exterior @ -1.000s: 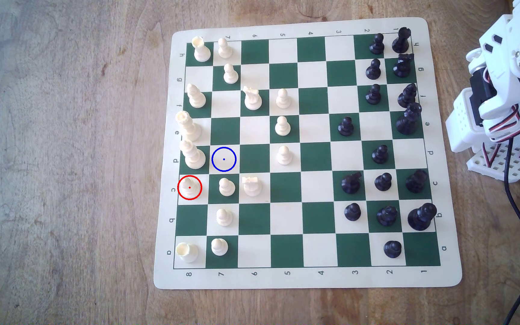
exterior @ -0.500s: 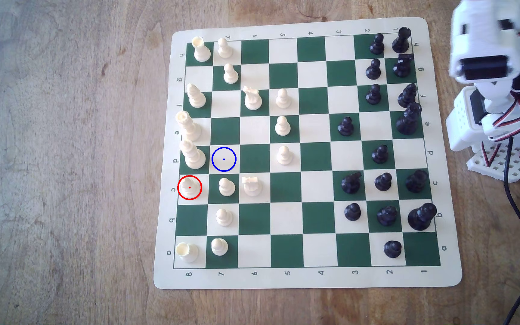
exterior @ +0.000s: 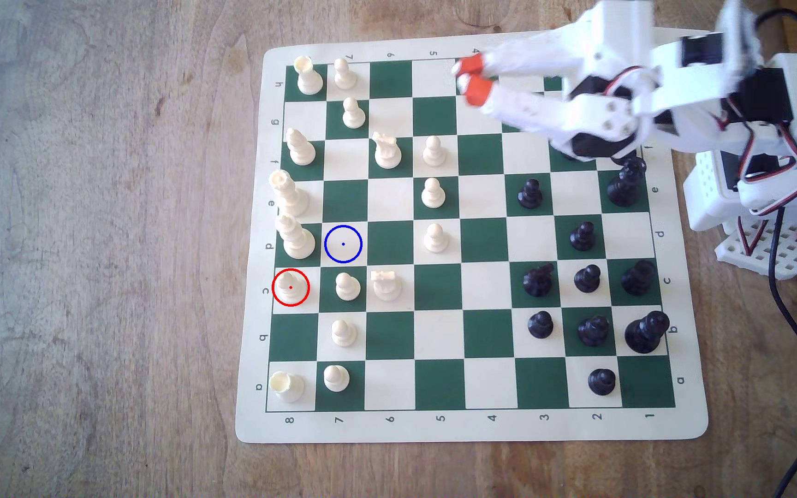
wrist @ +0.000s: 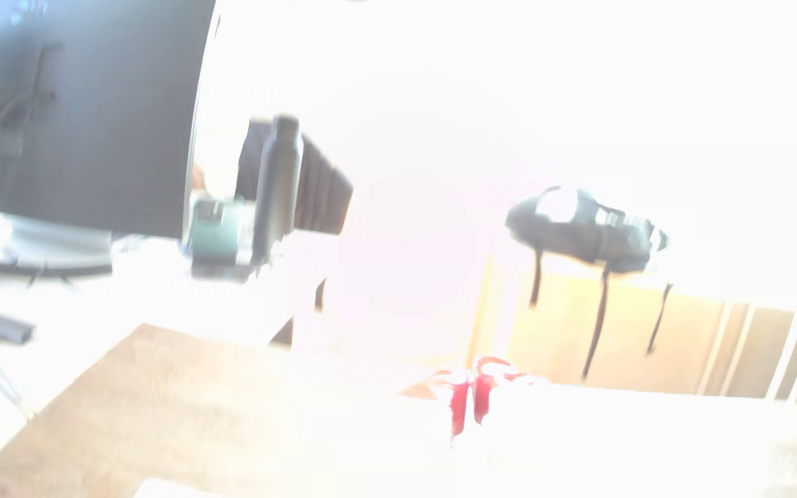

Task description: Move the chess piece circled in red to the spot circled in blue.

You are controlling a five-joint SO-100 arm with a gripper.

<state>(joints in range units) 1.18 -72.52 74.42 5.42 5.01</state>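
Above the board's far side, the gripper [exterior: 469,79], nearly closed and empty, is well apart from the red-circled bishop [exterior: 289,286], presumably mid-approach.

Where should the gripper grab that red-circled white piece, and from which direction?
Probably from above, closing on the slim upper body of the piece. It stands upright, a tall white piece and a pawn flank it, and the gripper is still far off.

Worn wooden table [exterior: 99,239]; dark monitor [wrist: 90,119]; glaring light.
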